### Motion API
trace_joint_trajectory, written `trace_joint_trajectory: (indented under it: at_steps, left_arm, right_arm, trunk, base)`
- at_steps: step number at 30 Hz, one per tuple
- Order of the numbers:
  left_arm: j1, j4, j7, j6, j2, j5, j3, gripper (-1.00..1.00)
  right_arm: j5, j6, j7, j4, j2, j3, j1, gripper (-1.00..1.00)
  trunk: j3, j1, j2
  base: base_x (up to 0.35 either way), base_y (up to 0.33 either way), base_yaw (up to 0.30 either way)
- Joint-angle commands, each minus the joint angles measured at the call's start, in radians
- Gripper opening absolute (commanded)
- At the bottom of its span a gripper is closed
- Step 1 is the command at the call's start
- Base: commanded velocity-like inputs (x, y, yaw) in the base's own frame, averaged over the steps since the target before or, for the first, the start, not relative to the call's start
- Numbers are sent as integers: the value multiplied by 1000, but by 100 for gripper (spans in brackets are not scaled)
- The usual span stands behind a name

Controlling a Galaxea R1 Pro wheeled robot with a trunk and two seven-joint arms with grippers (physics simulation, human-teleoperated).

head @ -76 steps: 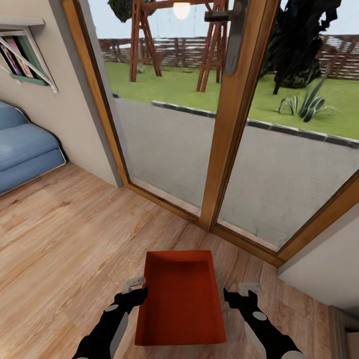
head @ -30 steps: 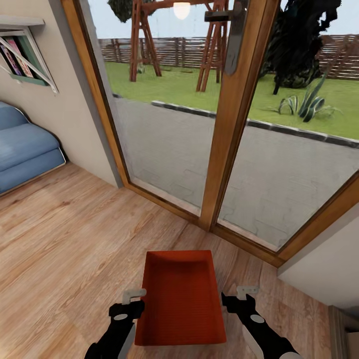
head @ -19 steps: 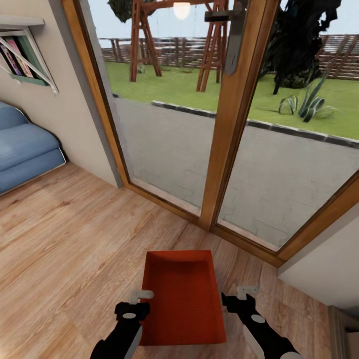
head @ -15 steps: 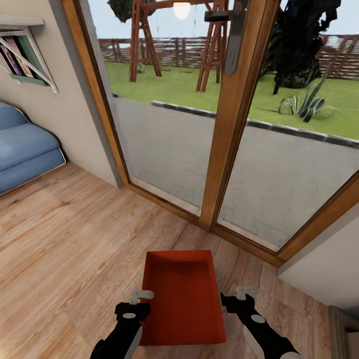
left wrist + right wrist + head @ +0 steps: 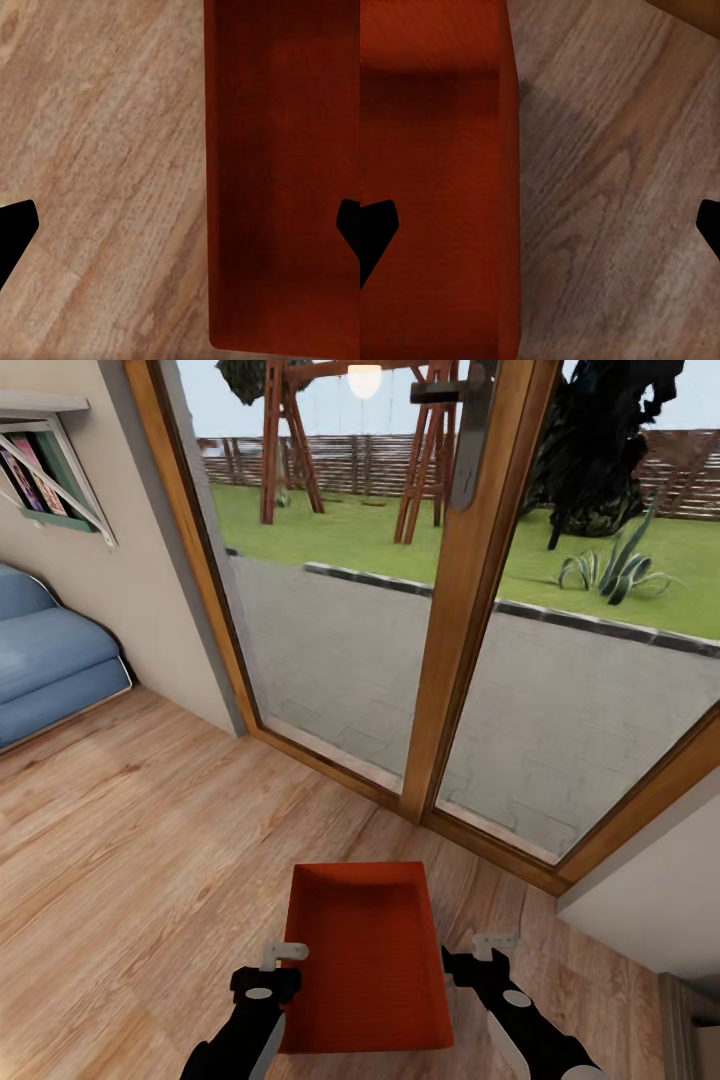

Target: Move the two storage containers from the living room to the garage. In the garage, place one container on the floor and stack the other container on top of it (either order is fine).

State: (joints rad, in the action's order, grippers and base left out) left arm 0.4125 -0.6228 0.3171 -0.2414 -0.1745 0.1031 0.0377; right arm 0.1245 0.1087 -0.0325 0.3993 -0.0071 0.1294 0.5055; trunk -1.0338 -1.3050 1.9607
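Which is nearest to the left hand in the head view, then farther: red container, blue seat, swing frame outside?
1. Red container, directly beside the left hand.
2. Blue seat, far left by the wall.
3. Swing frame, outside beyond the glass.

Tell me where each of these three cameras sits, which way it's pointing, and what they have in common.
Head view: on the robot's head, looking forward and down at the storage container on the wood floor before the glass doors; both forearms show, left pincer and right pincer flanking it.
Left wrist view: near the left pincer, looking down over the container's wall; dark fingertips at the frame edges.
Right wrist view: near the right pincer, looking down over the opposite wall.
Shared: all three show the container and floor.
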Motion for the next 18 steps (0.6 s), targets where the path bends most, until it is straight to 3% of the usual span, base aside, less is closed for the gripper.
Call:
trace_joint_trajectory:
  at_steps: [1, 18]
  left_arm:
    - [0, -2, 3, -9, 0, 10, 2, 100]
    - [0, -2, 3, -7, 0, 7, -2, 100]
  right_arm:
    - [10, 4, -3, -1, -1, 7, 1, 100]
    - [15, 2, 10, -3, 6, 8, 1, 100]
  trunk:
    - [-1, 0, 0]
    - [-1, 0, 0]
  base:
    - [0, 0, 0]
    - [0, 0, 0]
